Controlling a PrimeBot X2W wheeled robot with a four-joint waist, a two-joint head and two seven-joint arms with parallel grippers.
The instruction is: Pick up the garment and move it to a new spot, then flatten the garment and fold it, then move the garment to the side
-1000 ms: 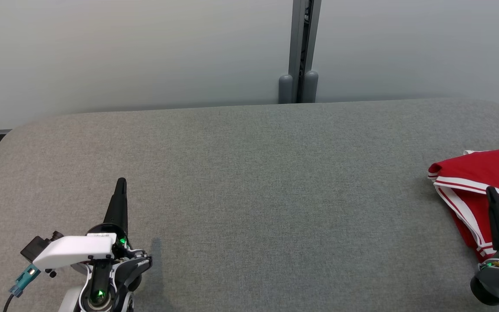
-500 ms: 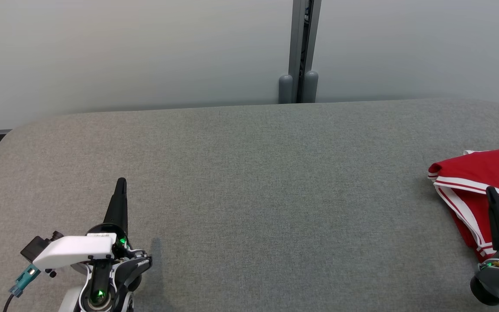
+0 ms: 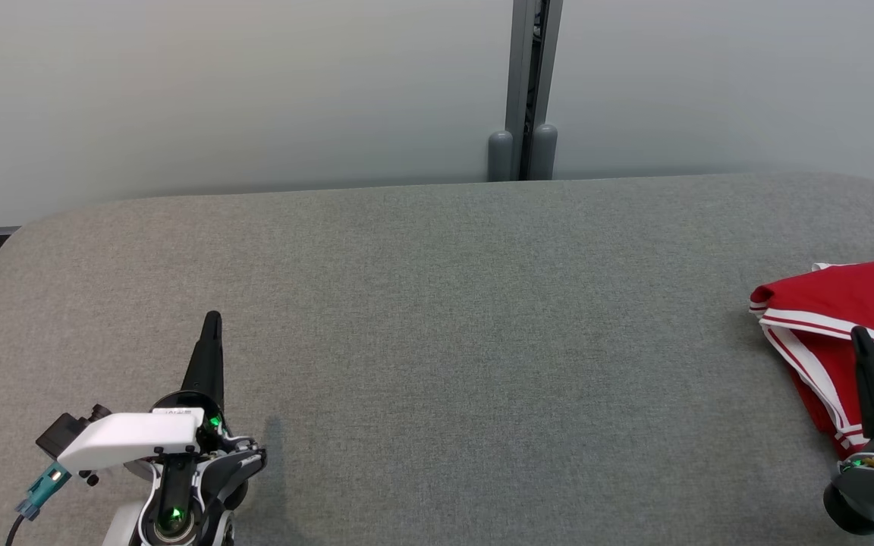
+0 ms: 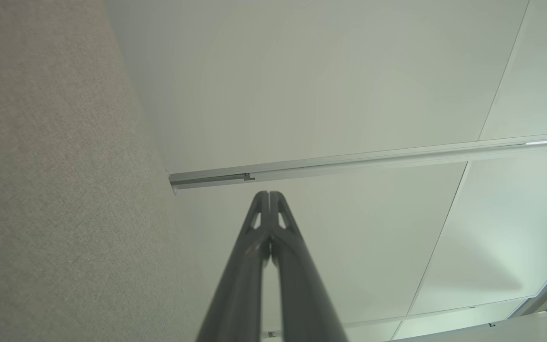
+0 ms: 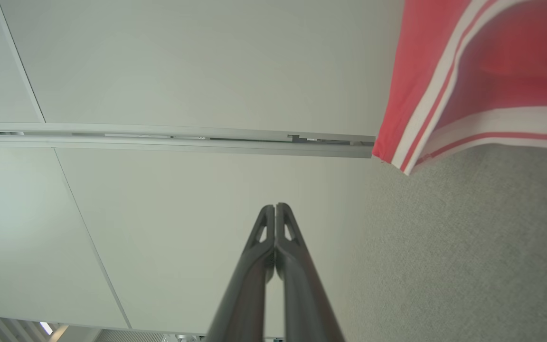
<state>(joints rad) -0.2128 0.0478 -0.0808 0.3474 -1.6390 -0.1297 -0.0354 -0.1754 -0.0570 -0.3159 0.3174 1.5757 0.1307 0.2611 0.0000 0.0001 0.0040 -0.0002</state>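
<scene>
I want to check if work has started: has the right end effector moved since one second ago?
No. The right end effector overlaps the same white stripes of the red garment as before.

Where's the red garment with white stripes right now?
In the head view, the red white-striped garment lies on the right end of the grey fabric-covered table, close by the right gripper.

Fingers (image 4: 242,280): dark, long, tapered, triangular cut-outs near tips.
Left wrist cover (image 3: 130,438): white, angular.
Connector (image 3: 42,485): teal, black cable (image 3: 14,531) attached.
Indicator lights (image 3: 175,515): green.
</scene>
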